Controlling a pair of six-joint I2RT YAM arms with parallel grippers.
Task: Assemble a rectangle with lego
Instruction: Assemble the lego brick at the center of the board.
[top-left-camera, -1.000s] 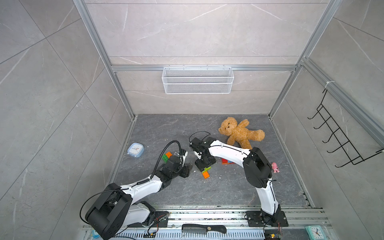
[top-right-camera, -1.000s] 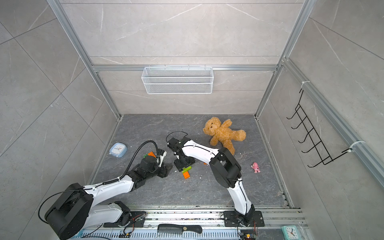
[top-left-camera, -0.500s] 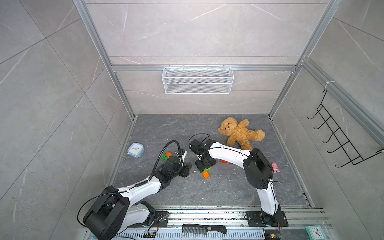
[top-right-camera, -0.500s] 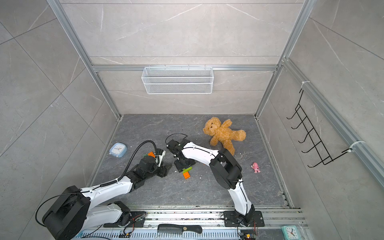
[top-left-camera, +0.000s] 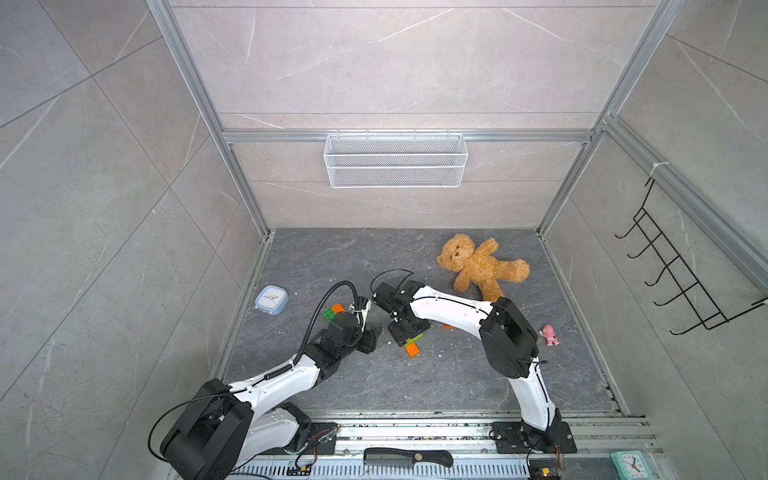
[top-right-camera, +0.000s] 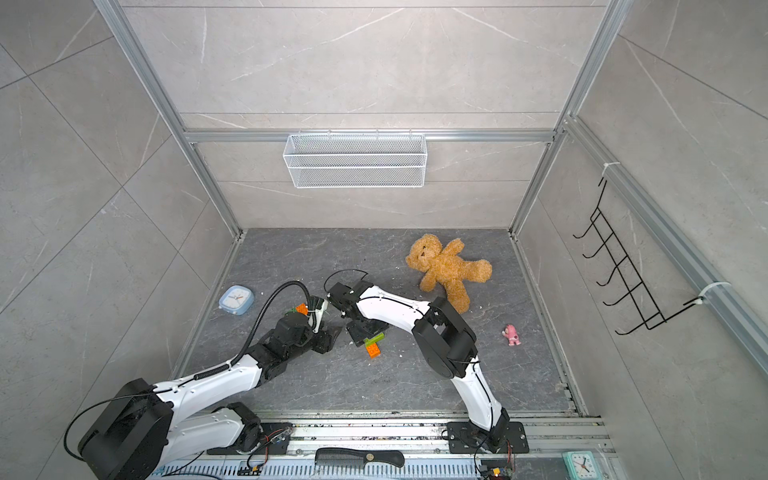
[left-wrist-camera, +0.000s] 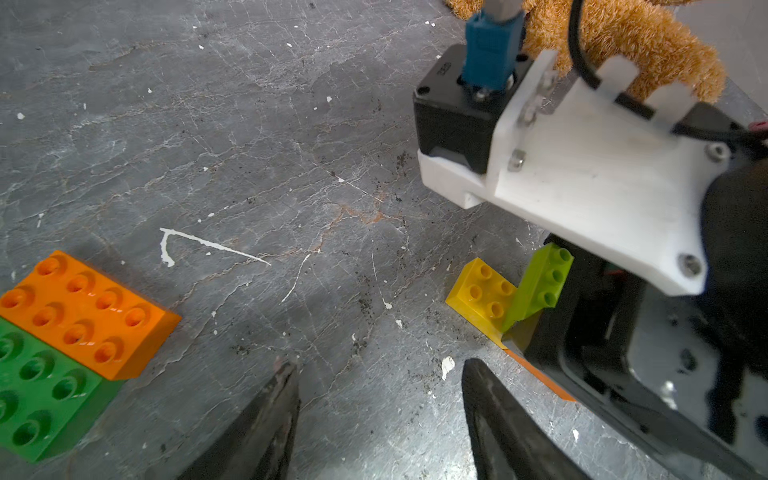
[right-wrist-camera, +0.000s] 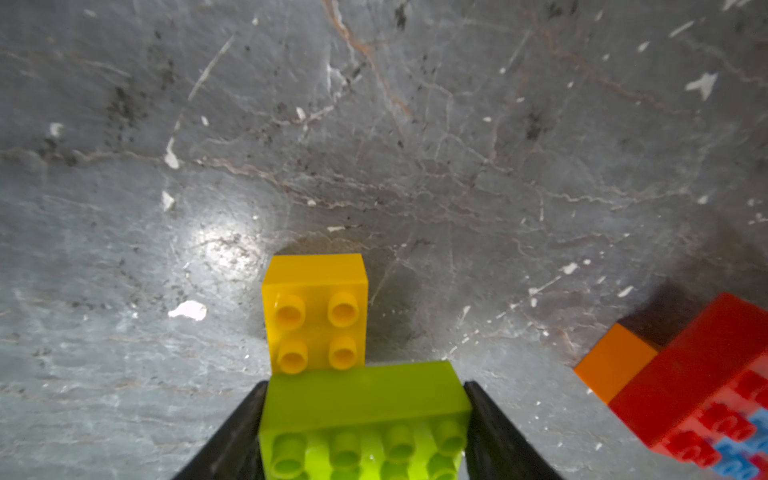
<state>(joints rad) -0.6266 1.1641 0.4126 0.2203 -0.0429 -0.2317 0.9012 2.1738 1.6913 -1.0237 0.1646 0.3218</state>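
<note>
Since the lime brick (right-wrist-camera: 365, 399) looks meant to press onto the yellow brick (right-wrist-camera: 316, 316) near the worktop's (top-left-camera: 353, 257) middle, your right jaws clench its short ends, holding it tilted there. Your left jaws hang released, empty, between those two and the touching orange brick (left-wrist-camera: 89, 311) and green brick (left-wrist-camera: 41, 395).

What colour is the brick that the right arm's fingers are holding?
Lime green; the brick shows best in the right wrist view.
</note>
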